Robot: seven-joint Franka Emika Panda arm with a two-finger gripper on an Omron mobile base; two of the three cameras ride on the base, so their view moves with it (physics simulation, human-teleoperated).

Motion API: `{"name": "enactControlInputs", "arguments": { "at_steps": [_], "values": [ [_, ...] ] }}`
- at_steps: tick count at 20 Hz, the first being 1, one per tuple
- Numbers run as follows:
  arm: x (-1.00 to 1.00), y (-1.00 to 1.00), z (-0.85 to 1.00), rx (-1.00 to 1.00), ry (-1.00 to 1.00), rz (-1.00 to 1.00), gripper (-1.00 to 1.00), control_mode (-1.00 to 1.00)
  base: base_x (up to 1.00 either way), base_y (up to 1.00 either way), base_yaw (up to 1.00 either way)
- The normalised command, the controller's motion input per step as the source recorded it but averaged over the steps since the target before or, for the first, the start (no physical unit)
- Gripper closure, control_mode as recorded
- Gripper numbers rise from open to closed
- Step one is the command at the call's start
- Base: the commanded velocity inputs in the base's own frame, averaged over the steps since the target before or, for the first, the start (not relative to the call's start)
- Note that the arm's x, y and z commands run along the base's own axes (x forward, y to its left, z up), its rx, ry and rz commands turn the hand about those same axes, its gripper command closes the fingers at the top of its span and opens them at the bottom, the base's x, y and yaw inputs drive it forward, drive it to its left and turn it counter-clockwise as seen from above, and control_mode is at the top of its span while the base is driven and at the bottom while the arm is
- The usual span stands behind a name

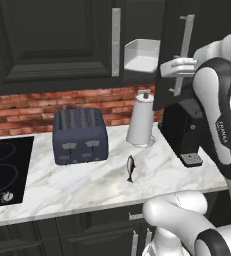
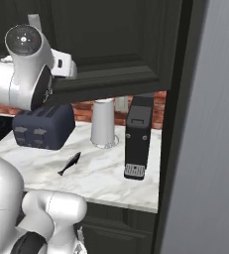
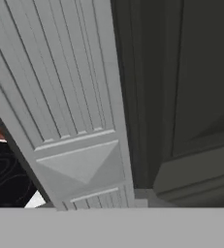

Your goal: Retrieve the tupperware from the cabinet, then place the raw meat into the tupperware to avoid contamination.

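1. The tupperware sits on the dark inner shelf of the cabinet, up and to the right of the toaster, showing in the gap where the cabinet's right door stands swung open. I see it as a shallow white box with its open top up.
2. My pincer is up at that open door, right of the tupperware and level with it, right against the door's long silver bar handle. In my hand view that handle runs as a broad pale ribbed bar very close in front of me, with dark door panelling beside it.
3. I cannot tell whether my fingers are apart or together, nor whether they grip the handle; the hand hides them from the left base view and they do not rise clearly in my hand view.
4. The raw meat, a small dark fish, lies flat on the marble counter, in front of the toaster and to its right, apart from it. From the right base view the fish lies in front of the toaster.
5. A white paper-towel roll stands upright just right of the toaster, behind the fish.
6. A black coffee machine stands further right of the toaster, past the roll, under the open door.
7. A black cooktop lies left of the toaster, set into the counter.
8. A red brick backsplash runs behind the toaster, below the cabinet.
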Motion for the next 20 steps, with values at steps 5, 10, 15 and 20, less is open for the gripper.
{"name": "enactControlInputs", "arguments": {
  "at_steps": [5, 10, 15, 20],
  "values": [
    [-0.83, -0.45, 0.07, 0.05, 0.03, -0.01, 1.00, -1.00, 0.00, 0.00, 0.00],
    [-0.55, -0.30, 0.00, 0.03, 0.00, -0.02, -1.00, -1.00, 0.00, 0.00, 0.00],
    [-0.01, -0.01, 0.00, 0.00, 0.00, 0.00, -1.00, -1.00, 0.00, 0.00, 0.00],
    [-0.07, 0.00, 0.01, 0.00, 0.00, 0.00, -1.00, -1.00, 0.00, 0.00, 0.00]
  ]
}}
